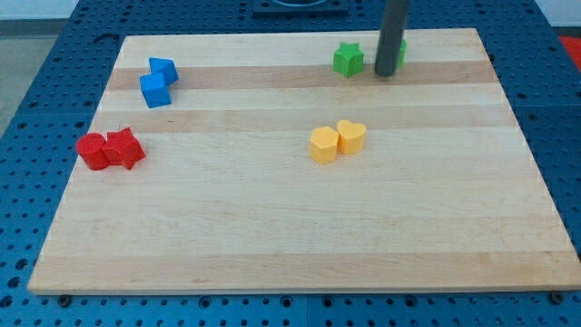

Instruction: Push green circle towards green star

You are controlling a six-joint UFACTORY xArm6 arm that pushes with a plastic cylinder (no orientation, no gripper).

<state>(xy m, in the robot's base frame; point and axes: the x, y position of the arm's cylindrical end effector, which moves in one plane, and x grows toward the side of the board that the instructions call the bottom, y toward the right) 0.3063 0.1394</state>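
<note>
We see a wooden bench (300,227) on a blue perforated base (36,82). Our rod (393,32) comes down from the view's top, right of centre, and our tip (386,74) sits on the board near the top edge. There is no end effector on this arm, only the rod, so nothing is clenched or released here.

Green star (348,59) lies just to the view's left of our tip, close but with a thin strip of wood between them. A second green block, the green circle (401,53), is mostly hidden behind the rod; only a sliver shows on the rod's right side, so we cannot make out its shape and take it from the task. It looks touching or nearly touching the rod; we cannot tell which. So our tip stands between the two green blocks, star on the left, circle on the right.

Other blocks:
- two blue blocks (159,82) touching, upper left of the bench, shape unclear, look like a cube and a triangle
- two red blocks (111,150) touching, at the left edge, mid height
- yellow hexagon (323,144) and yellow heart (351,136) touching, centre of the bench, well below the green pair
</note>
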